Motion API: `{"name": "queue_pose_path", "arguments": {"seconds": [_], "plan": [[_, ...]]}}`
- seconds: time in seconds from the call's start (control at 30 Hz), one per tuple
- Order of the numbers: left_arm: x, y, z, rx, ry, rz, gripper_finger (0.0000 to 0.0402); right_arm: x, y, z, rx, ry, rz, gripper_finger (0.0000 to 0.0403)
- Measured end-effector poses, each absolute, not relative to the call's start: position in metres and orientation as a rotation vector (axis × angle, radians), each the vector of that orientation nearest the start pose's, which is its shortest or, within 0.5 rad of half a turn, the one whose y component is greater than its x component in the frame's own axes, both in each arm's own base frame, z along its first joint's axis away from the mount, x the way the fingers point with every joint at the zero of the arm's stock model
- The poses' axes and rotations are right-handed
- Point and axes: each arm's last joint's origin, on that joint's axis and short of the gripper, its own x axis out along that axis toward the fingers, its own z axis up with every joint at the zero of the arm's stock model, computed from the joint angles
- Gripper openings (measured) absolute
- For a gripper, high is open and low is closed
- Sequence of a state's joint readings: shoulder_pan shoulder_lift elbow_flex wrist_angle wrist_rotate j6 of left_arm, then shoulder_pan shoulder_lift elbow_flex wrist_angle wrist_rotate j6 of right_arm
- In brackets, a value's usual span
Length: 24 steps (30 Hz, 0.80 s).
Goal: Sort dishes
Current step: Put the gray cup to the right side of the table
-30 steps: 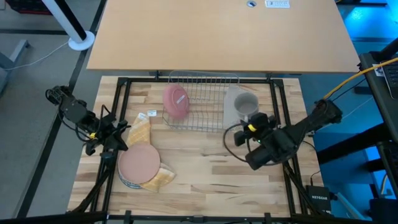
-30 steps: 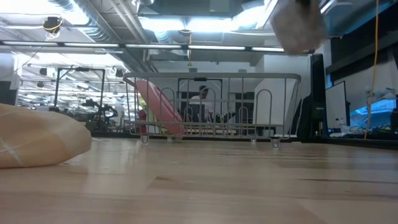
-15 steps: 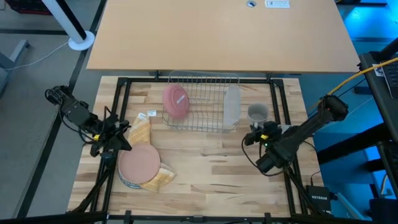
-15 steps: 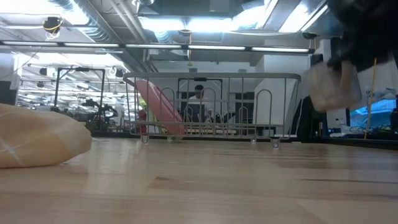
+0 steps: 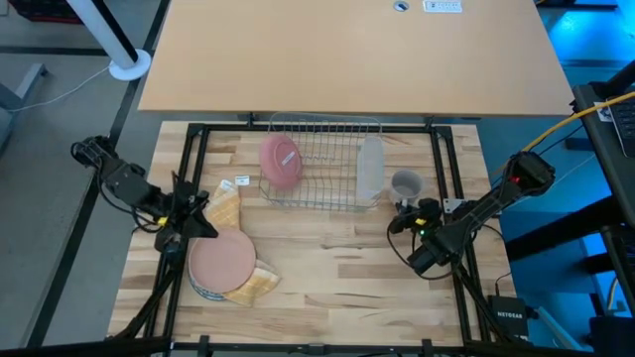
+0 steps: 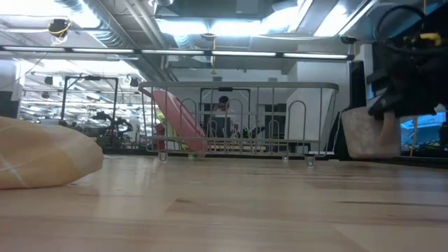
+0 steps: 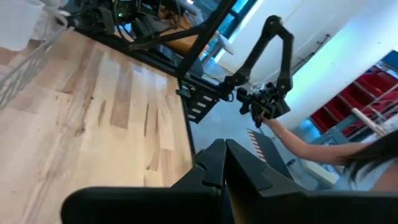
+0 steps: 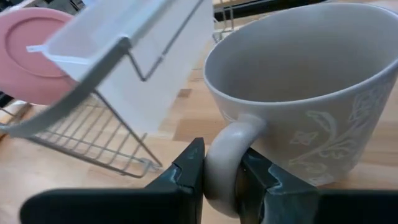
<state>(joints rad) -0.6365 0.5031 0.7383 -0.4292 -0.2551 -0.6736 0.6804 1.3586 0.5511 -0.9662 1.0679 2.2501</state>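
My right gripper (image 8: 219, 180) pinches the grey mug (image 8: 298, 93) by its handle, keeping it upright just beside the wire rack (image 5: 322, 164); my left gripper (image 5: 189, 220), fingers pressed together, waits well away from the rack

mug (image 5: 405, 183) moved fr above rack (image 5: 322, 164) | now low, beside rack | R fingers (image 8: 189, 174) on handle

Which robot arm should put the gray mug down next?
The right one, probably. The right gripper already pinches the mug by its handle, just beside the wire rack. The left gripper sits far off by the pink plate.
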Motion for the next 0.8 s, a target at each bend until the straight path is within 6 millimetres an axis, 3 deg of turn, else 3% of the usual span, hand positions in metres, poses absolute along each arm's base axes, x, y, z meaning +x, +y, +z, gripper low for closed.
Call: {"name": "queue_pose_path", "arguments": {"seconds": [0.23,0.53,0.8], "plan": [[0.098,-0.063,0.324,-0.563,0.329,-0.287,0.0001,0.134,0.076,0.134,0.648,0.254,-1.087,0.0063],[0.104,-0.068,0.320,-0.550,0.363,-0.274,0.0001,0.132,0.079,0.129,0.733,0.418,-1.147,0.0131],[0.112,-0.076,0.314,-0.560,0.436,-0.306,0.0002,0.137,0.084,0.127,0.833,0.436,-1.123,0.0134]]}}
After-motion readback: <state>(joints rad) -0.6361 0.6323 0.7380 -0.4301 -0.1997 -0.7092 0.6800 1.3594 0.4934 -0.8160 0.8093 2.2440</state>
